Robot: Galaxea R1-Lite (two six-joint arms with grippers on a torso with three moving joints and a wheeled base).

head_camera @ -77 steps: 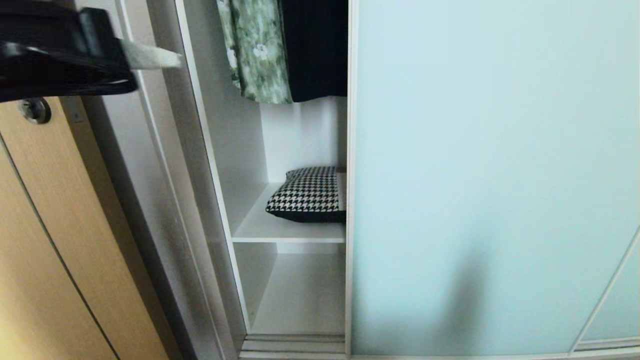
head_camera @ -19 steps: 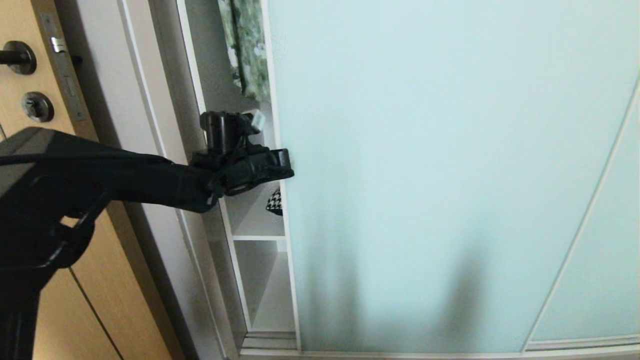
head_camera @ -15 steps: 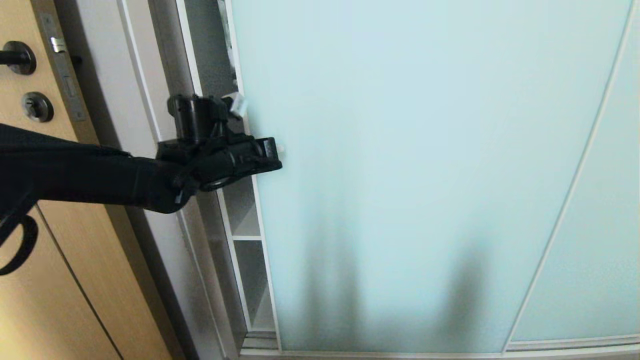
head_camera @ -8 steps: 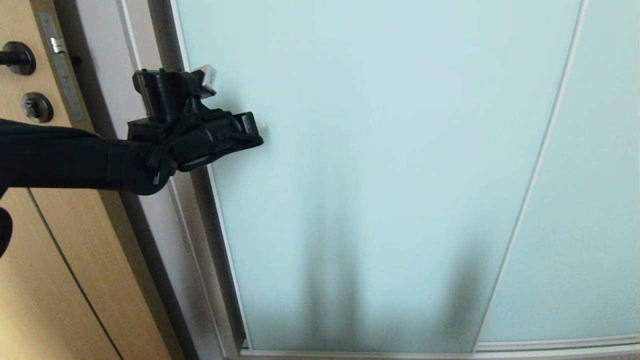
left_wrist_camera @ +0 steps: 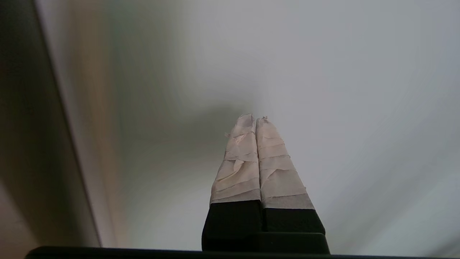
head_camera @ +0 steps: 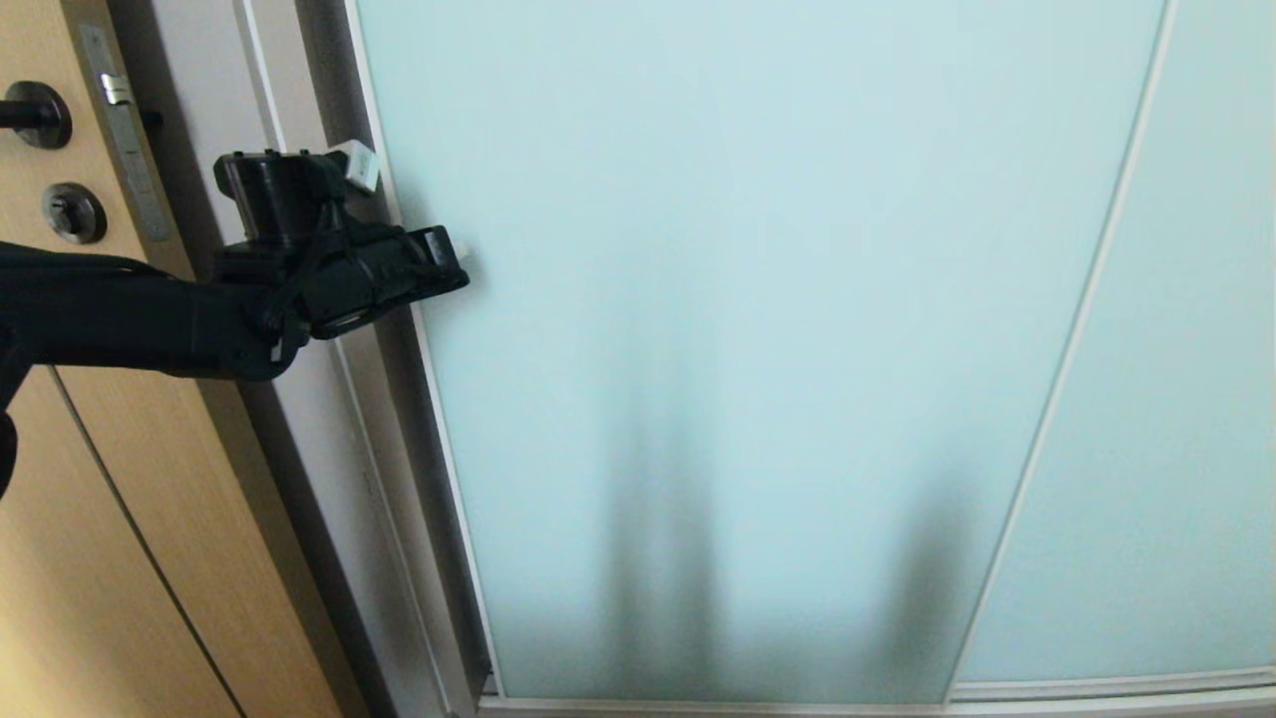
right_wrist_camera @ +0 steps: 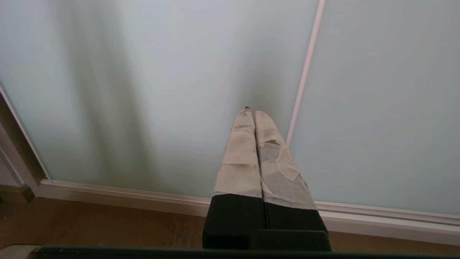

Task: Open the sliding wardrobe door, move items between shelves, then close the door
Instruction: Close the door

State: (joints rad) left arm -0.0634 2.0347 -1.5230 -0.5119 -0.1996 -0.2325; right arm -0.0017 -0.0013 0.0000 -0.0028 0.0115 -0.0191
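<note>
Nearest, low at the foot of the wardrobe, the right gripper [right_wrist_camera: 254,112] is seen from its own wrist camera, parked with its taped fingers [right_wrist_camera: 239,158] pressed flat together and nothing between them. Below it a strip of brown wood floor [right_wrist_camera: 107,223] is shown, bordered by the white bottom rail [right_wrist_camera: 118,196] of the wardrobe.

Farther up, on the left of the scene, the black left arm [head_camera: 120,319] is stretched in from the left edge. The left gripper [head_camera: 461,251] is pointed rightward at the left margin of the sliding wardrobe door [head_camera: 758,329], its tip right at the glass; actual contact cannot be told. Its taped fingers [left_wrist_camera: 248,158] are likewise closed tight on each other, and nothing is held.

The frosted aqua panel is drawn fully across the opening, its thin left frame [head_camera: 439,439] lying against the wardrobe's side post [head_camera: 329,90]. The cushion and shelves are hidden behind it. To the right, a second glass panel [head_camera: 1176,449] is overlapped behind a thin white strip.

At far left, a tan wood door [head_camera: 110,558] with a dark knob [head_camera: 30,115] and a round lock [head_camera: 72,211] is seen.
</note>
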